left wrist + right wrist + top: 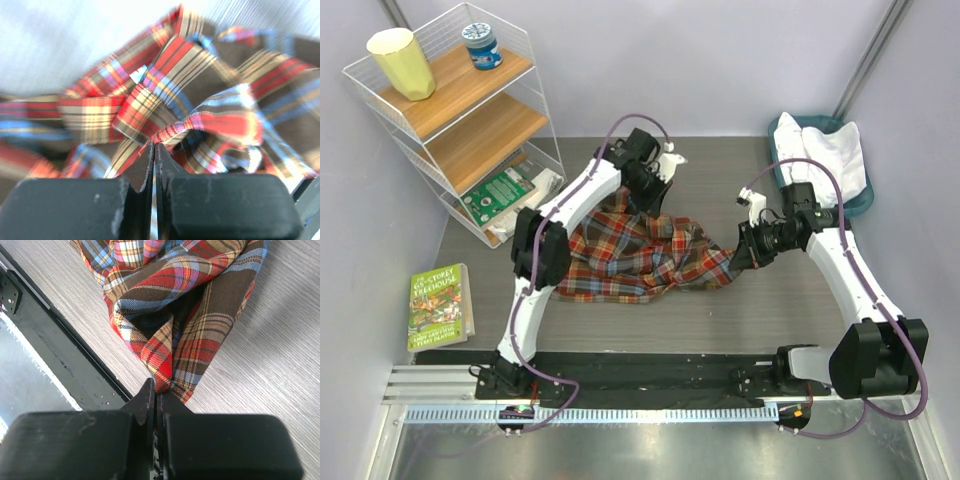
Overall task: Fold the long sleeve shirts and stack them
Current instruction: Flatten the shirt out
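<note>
The plaid long sleeve shirt (620,262) lies crumpled in the middle of the table. My left gripper (647,203) is at its far edge, shut on a pinch of the plaid cloth; the left wrist view shows the jaws (154,146) pressed together with a thin strip of the plaid shirt (200,75) between them. My right gripper (737,256) holds the shirt's right end well above the table, its jaws (156,391) shut on a folded edge of the plaid shirt (190,300). The white long sleeve shirt (832,150) lies bunched in the teal basket (778,130) at the back right.
A wire shelf (535,100) stands at the back left with a yellow cup (403,62), a blue jar (481,45) and a green packet (498,195). A green book (439,305) lies at the left. A black rail (650,375) runs along the near edge.
</note>
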Robot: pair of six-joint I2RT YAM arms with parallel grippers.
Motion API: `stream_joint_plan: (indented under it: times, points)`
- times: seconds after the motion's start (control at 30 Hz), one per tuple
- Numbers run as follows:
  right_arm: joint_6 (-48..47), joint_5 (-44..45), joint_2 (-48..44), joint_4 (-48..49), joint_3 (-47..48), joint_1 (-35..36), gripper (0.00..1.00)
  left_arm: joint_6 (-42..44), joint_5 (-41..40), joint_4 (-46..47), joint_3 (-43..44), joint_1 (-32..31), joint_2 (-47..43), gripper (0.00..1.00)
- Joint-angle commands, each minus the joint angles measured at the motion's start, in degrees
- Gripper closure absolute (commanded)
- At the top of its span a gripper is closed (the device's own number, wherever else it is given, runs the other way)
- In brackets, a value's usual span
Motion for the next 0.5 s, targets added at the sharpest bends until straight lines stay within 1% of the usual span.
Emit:
stream_joint_plan:
  times: [0.0,0.03,0.07,0.1,0.13,0.17,0.2,0.23,0.27,0.3,0.33,0.37,0.4,0.43,0.47]
  points:
    - [1.53,-1.34,0.54,2.46,-0.29,-0.08,0.99,0.34,3.27,-3.17,8.03,1.27,-11.85,1.00]
    - [1.70,-1.34,1.15,2.81,-0.38,-0.17,0.99,0.69,4.93,-3.79,8.91,1.27,-14.83,1.00]
    - [2.23,-1.08,1.51,3.86,-0.29,-0.08,0.99,0.95,9.74,-5.28,8.83,1.27,-16.68,1.00]
    - [2.58,-0.03,1.77,4.48,-0.29,-0.17,0.99,0.95,12.22,-5.73,8.22,1.00,-18.53,1.00]
    - [3.02,0.67,2.39,5.18,-0.12,-0.26,0.99,2.17,15.03,-6.34,5.52,0.65,-22.46,1.00]
    - [3.37,1.38,2.74,6.93,0.23,-0.17,0.99,3.40,20.19,-8.87,3.67,-0.74,-24.42,1.00]
    - [3.90,2.69,3.18,7.99,0.41,-0.08,0.99,5.33,21.98,-10.63,1.65,-1.97,-26.35,1.00]
    - [4.95,3.31,4.49,9.05,0.67,-0.17,0.99,11.26,23.57,-12.91,-2.81,-3.64,-28.72,1.00]
    - [5.39,3.75,5.20,10.88,1.37,-0.17,0.99,14.54,24.63,-15.11,-5.38,-7.92,-32.75,1.00]
    - [5.83,4.28,6.16,11.69,1.82,-0.17,0.99,18.58,23.77,-20.09,-7.75,-10.75,-34.87,1.00]
    - [6.10,4.98,7.13,12.30,2.17,-0.17,0.99,21.84,22.28,-22.15,-12.22,-13.91,-36.72,1.00]
    - [6.62,5.25,9.14,13.53,2.87,-0.17,0.99,26.48,20.61,-23.64,-14.61,-20.55,-39.96,1.00]
    - [6.89,5.51,9.85,14.06,3.22,-0.17,0.99,27.57,16.85,-25.31,-19.77,-23.93,-41.21,1.00]
    - [7.15,5.43,10.56,14.50,3.66,-0.26,0.99,28.02,14.73,-25.07,-22.43,-27.27,-42.62,1.00]
    - [8.02,5.16,11.78,15.29,4.27,-0.26,0.99,28.89,11.92,-24.63,-25.24,-33.22,-45.33,1.00]
